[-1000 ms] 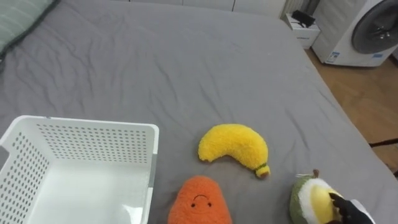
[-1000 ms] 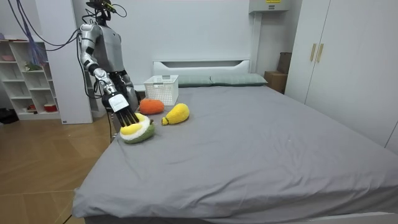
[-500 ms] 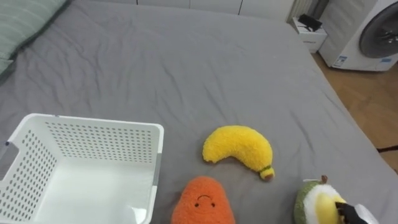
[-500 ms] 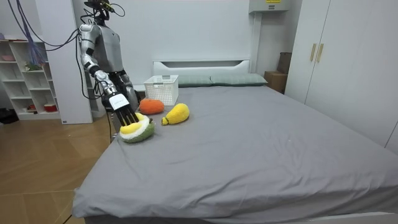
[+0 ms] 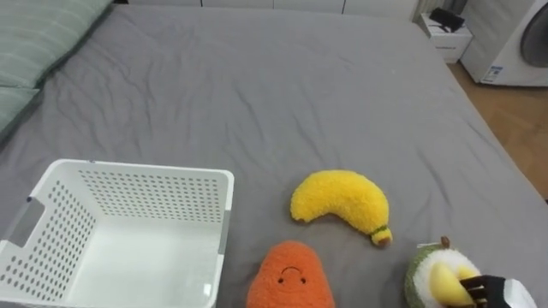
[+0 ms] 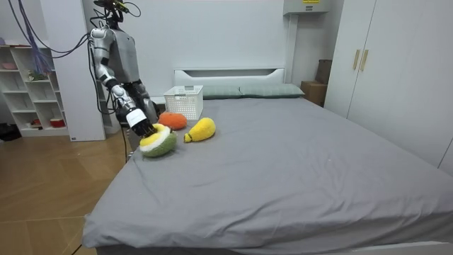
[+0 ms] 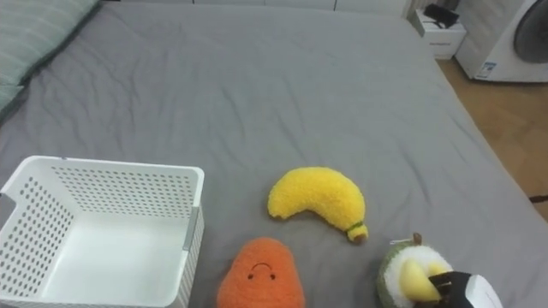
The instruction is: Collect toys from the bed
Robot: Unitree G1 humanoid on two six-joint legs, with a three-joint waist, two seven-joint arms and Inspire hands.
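Soft, even indoor light lies over the grey bed (image 5: 257, 85), and nothing throws a hard-edged shadow. The plush banana (image 5: 341, 201), up and to the left of the right hand (image 5: 495, 293), has only a thin dark rim beneath it. The plush avocado (image 5: 431, 275) that this hand grips is brightly lit. Far to the hand's left, the white basket (image 5: 145, 175) has a mild sheen on its floor. In the room view the white walls are bright and the bed's near side is in shade.

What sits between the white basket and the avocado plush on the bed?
The orange plush lies between the white basket and the avocado plush, seen in the left eye view.
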